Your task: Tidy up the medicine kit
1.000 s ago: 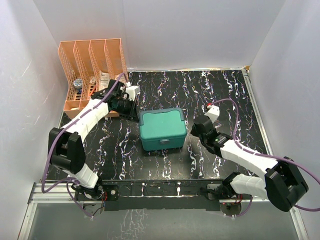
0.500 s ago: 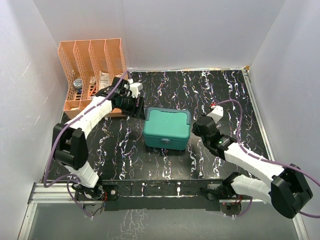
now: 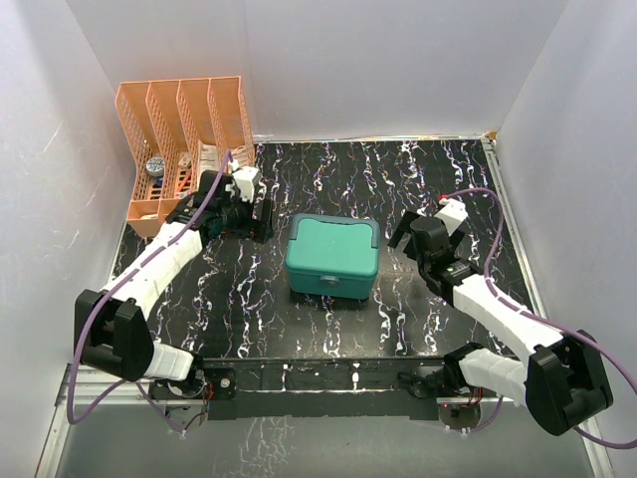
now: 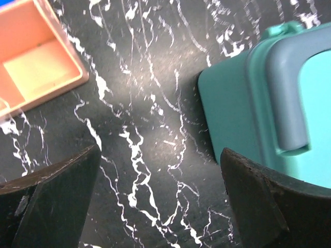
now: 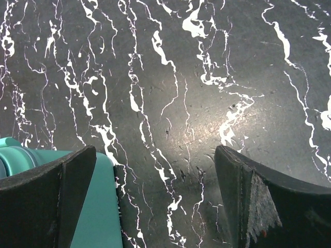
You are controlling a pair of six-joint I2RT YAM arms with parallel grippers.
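Observation:
The medicine kit (image 3: 331,257), a teal box with its lid down and the latch facing the near edge, sits mid-table. My left gripper (image 3: 261,221) hangs open just left of its far-left corner, not touching it. In the left wrist view the kit (image 4: 243,103) fills the right side, and only bare table lies between the spread fingers of the left gripper (image 4: 160,155). My right gripper (image 3: 410,225) is open just right of the kit. In the right wrist view, the right gripper (image 5: 155,152) frames marbled table, with the kit (image 5: 101,206) beside the left finger.
An orange slotted file rack (image 3: 184,129) stands at the far left corner with several small items in its slots, and its base (image 4: 31,67) shows in the left wrist view. White walls close in the black marbled table (image 3: 418,169) on three sides.
Both grippers have gone from shut to open and drawn back from the kit's sides. The kit slid slightly right early in the second and now rests still.

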